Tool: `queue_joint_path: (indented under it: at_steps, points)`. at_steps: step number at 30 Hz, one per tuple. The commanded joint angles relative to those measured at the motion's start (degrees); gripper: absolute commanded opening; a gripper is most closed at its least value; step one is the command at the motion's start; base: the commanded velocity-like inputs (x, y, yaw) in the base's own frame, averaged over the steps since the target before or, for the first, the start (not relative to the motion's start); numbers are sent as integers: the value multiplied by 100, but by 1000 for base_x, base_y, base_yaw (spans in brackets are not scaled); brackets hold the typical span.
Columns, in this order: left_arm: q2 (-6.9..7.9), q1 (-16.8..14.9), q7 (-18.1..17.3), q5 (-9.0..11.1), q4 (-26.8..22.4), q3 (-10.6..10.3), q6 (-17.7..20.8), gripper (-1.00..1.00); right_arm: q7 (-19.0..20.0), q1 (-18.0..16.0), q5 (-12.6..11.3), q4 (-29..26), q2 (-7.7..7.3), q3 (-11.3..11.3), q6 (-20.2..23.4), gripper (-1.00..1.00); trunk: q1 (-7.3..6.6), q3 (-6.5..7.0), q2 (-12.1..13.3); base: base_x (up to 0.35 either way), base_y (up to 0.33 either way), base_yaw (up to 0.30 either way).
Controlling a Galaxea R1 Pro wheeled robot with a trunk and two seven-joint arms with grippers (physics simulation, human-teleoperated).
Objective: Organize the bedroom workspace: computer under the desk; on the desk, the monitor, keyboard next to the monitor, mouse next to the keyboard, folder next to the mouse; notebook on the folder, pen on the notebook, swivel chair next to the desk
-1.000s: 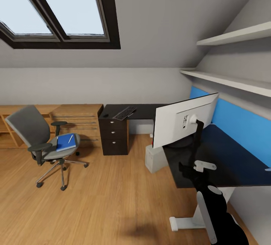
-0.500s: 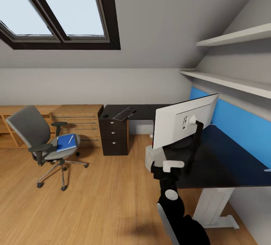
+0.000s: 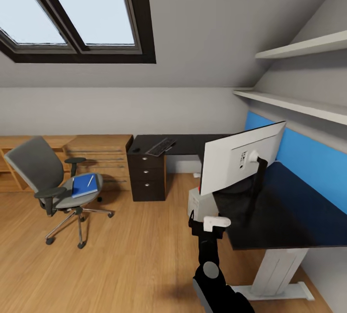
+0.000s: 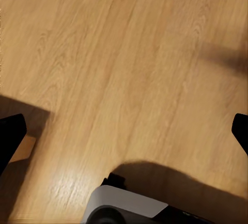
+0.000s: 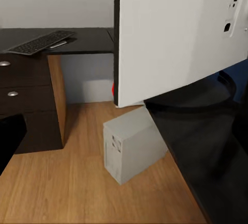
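Note:
The swivel chair stands on the floor at the left, apart from the desk. On its seat lies the blue folder with the pen on top; the notebook is out of view. The keyboard and the mouse rest on the desk's far wing above the drawers. The monitor stands on the near wing, white back toward me. Below its edge, the computer sits on the floor. My right gripper hangs open off the desk's front corner, facing the computer. My left gripper is open over bare floor.
A low light-wood dresser runs along the far wall behind the chair. Two white shelves jut out above the desk's right side. The desk's white leg stands near my right arm. Wood floor spreads between chair and desk.
My right arm has swung left, from over the desk's near wing to in front of its corner. The view has shifted slightly; chair, folder and desk items have not moved.

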Motion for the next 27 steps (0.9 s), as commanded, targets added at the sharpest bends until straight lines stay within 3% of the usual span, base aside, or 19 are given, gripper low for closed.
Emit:
queue_joint_path:
  at_steps: [1, 13, 17, 27]
  points:
    - [3, 0, 40, 49, -6, -10, 20, 100, -32, -5, -2, 0, -2, 12, -7, 100, 2, -7, -6, 29, 18, 0]
    - [-1, 0, 38, 40, 19, -16, 16, 100, -33, -5, 28, -30, -3, 39, -30, 100, 2, -7, -6, 8, 4, 0]
    - [5, 0, 33, 40, 21, -157, -182, 100, -33, -5, 33, -28, -12, 40, -32, 100, 2, -7, -6, 262, 130, 0]
    - [7, 0, 37, 48, 28, -217, -233, 100, -33, -5, 40, -29, -16, 41, -32, 100, 2, -7, -6, 291, 146, 0]
